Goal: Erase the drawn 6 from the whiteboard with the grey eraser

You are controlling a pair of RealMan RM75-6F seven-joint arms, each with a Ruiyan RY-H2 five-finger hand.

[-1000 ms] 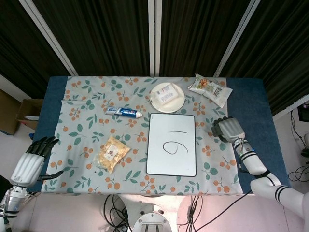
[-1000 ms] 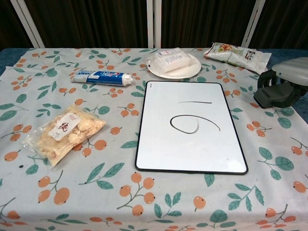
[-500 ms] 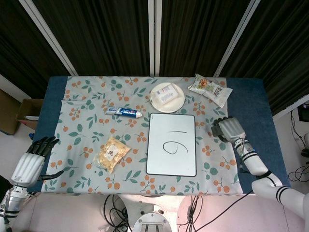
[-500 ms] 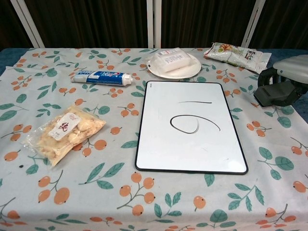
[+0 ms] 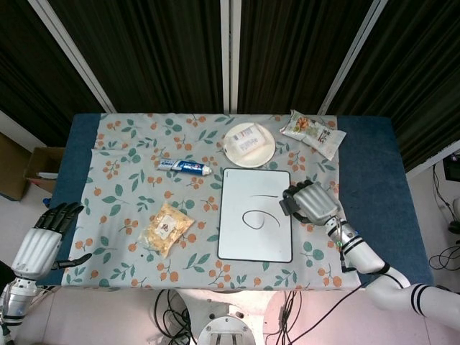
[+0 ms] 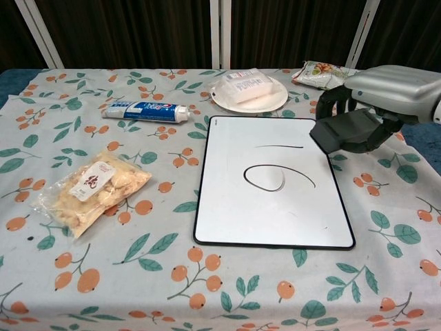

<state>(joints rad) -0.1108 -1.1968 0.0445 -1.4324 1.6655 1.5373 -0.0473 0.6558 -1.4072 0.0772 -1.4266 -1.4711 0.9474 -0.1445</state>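
Gripping the grey eraser (image 6: 348, 130), the right hand (image 5: 313, 202) hovers over the whiteboard's (image 6: 272, 183) right edge, just right of the drawn 6 (image 6: 277, 176). Well left of the whiteboard, off the table, the left hand (image 5: 42, 244) hangs empty, fingers spread.

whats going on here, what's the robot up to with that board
The right hand grips the grey eraser and holds it over the right edge of the whiteboard. The drawn 6 is unwiped, as is the stroke above it. The left hand is off the near left corner of the table, fingers apart, holding nothing. The toothpaste, snack bag and plate lie untouched on the tablecloth.
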